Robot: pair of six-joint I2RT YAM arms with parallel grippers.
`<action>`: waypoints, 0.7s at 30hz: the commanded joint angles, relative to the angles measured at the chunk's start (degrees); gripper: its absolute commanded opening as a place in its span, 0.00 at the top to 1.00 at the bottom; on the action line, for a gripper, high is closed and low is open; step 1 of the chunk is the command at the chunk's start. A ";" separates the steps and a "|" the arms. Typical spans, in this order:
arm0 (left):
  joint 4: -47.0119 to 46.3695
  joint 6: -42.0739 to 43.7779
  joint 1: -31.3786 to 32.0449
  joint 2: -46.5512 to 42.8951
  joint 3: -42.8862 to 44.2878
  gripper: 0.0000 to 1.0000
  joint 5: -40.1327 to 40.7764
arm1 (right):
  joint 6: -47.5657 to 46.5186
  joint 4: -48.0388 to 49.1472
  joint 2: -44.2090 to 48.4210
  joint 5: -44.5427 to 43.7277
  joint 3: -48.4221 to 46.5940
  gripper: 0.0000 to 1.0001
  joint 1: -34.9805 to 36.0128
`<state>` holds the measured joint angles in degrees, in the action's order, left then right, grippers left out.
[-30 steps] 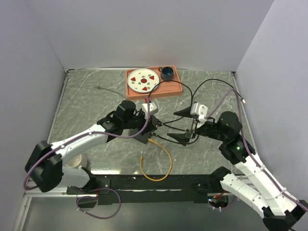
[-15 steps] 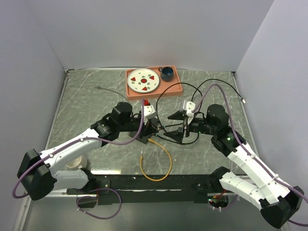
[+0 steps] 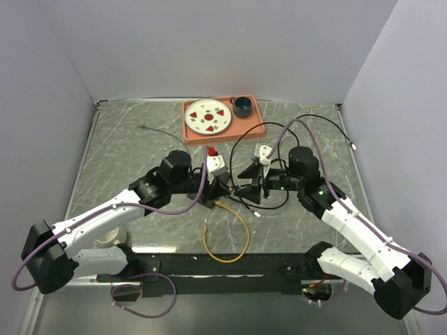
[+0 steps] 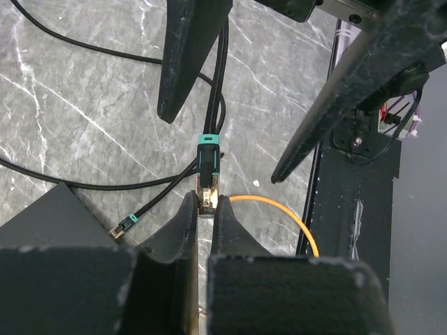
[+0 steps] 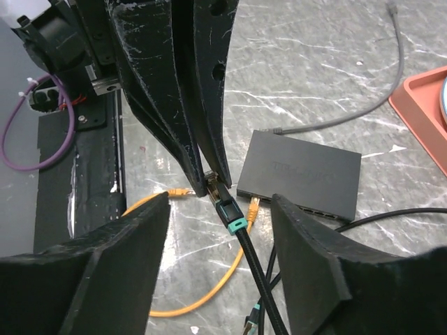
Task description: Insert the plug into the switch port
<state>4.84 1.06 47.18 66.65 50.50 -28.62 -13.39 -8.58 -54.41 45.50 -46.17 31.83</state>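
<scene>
My left gripper [image 3: 222, 187] is shut on the metal tip of the plug [image 4: 209, 164], a black boot with a teal band on a braided black cable. It holds the plug above the table. My right gripper [image 3: 251, 183] is open, its fingers [image 5: 140, 237] on either side of the plug [image 5: 229, 209] without touching it. The matte-black switch [image 5: 300, 171] lies flat just beyond, its port row [image 5: 314, 209] on the near edge. In the left wrist view a corner of the switch [image 4: 42, 223] shows at lower left. In the top view the left gripper mostly hides it.
An orange cable [image 3: 241, 237] loops on the table, one plug [image 5: 253, 206] lying by the port row. The black cable's other teal plug [image 4: 126, 225] lies loose. An orange tray [image 3: 253, 125] with plate and cup stands at the back. A grey cable [image 3: 154, 130] lies back left.
My right arm has swung left and brought its open gripper around the plug. My left gripper has risen slightly, still holding the plug.
</scene>
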 commanded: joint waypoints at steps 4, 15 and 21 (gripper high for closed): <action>-1.06 0.61 0.63 -1.61 2.76 0.99 0.06 | -0.50 2.60 -0.61 1.52 -1.64 0.40 -0.19; -1.06 0.52 0.81 -1.44 3.11 0.99 0.50 | -1.29 1.11 -2.45 2.67 -1.55 0.49 -0.11; -0.97 0.35 0.81 -1.35 3.11 0.99 1.11 | -1.47 0.67 -2.63 2.32 -1.20 0.57 -0.19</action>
<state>5.23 1.06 47.68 66.54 50.94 -28.23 -14.09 -8.40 -57.25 47.09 -46.17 31.83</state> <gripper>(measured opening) 0.065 0.461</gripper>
